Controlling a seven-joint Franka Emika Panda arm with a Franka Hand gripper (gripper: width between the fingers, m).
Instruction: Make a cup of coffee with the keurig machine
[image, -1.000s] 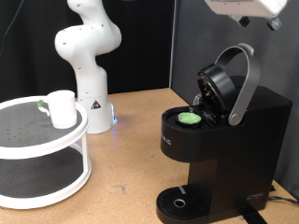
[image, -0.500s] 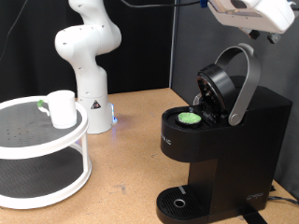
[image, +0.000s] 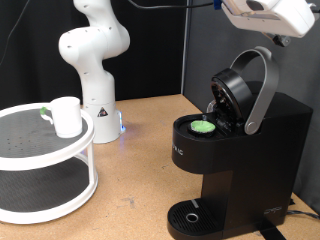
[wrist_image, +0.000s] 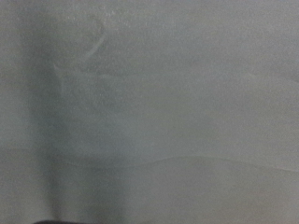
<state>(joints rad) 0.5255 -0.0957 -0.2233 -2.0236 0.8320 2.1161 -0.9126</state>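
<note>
In the exterior view, the keurig machine (image: 235, 140) is seen with lid raised and a green-topped pod (image: 203, 126) seated inside. The cup (image: 67, 116) is placed on a white two-tier stand (image: 45, 185). The gripper (image: 270, 14) is partly cropped at the top right, and whether its fingers are apart or together cannot be told. In the wrist view, only a blurred grey surface is shown.

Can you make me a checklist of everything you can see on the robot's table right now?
Surface: brown wooden table, bare in the middle.
Keurig machine: black, at the exterior view's right, lid up, green-topped pod in the holder, drip tray with nothing on it.
Cup: white, on the top tier of the round white shelf at the exterior view's left.
Clutter: small green thing beside the cup; cannot tell what.
Gripper: a dark fingertip in view; a white arm part is above the machine. Wrist view shows only blurred grey.
Cables: one dark cable by the machine's base.
Surroundings: white robot base, dark backdrop.
</note>
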